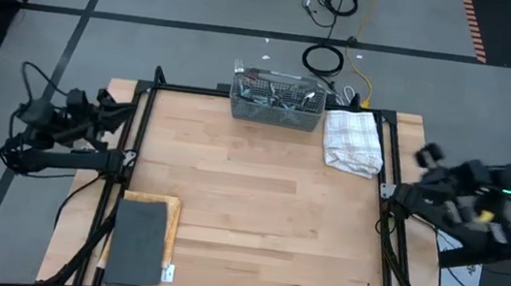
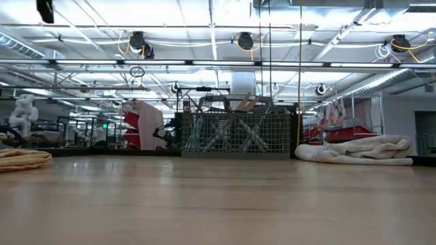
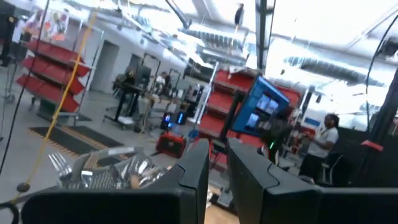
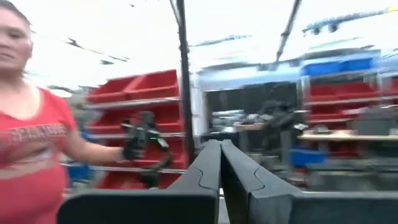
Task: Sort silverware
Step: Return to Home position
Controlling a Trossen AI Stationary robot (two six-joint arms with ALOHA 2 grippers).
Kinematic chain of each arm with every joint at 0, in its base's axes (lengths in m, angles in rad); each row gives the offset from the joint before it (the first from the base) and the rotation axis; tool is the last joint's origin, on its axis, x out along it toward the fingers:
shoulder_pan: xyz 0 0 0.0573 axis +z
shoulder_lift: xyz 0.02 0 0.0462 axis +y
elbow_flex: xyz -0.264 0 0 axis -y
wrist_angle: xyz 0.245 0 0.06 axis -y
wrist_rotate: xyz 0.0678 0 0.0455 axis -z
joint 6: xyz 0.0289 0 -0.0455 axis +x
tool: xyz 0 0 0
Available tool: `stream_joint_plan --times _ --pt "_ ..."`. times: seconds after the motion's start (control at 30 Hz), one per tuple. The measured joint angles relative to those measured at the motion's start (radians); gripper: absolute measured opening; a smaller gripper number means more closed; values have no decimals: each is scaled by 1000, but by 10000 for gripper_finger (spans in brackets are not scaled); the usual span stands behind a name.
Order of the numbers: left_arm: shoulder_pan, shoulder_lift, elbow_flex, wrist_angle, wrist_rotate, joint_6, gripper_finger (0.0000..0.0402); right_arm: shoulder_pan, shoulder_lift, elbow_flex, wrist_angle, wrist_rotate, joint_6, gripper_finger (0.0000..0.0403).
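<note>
Standing bunched in the grey mesh caddy [image 1: 276, 114]: the silverware [image 1: 276, 92], shiny ends poking above the rim. The caddy sits at the middle of the tabletop's [image 1: 247, 210] far edge. No loose spoon, fork or knife shows on the bare wood, from above or from table height.

White crumpled towel [image 1: 353, 140] lies just beside the caddy, toward the far right corner. Dark grey mat [image 1: 139, 241] lies at the near left corner, a tan edge showing beneath it.

Left gripper [image 3: 217, 149]: outside the tabletop's left edge, arm folded. Fingers stand a narrow gap apart with nothing between them. Right gripper [image 4: 220, 146]: outside the right edge, fingers pressed together, empty. A person [image 4: 28, 124] in a red shirt stands in the room beyond that arm.

Judgement: the sorting itself looks done, with everything visible in the caddy. The step in hand looks like parking the arms. The next move calls for no grasp, only both arms settling at rest clear of the table frame. The towel's folds could hide a piece; I cannot tell from here.
</note>
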Motion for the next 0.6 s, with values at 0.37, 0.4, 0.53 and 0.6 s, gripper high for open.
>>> stream_joint_plan --times 0.37,0.4,0.53,0.6 --pt "0 -3 18 -262 46 -127 63 87 126 -699 1180 -113 296 0" --pt "0 -5 18 -277 74 -129 63 111 130 -738 1262 -79 296 0" --pt "0 -5 17 -274 241 -107 63 231 133 -731 1190 -54 226 0" --pt "0 -6 9 -273 324 -69 63 291 137 -735 1165 -37 168 0"
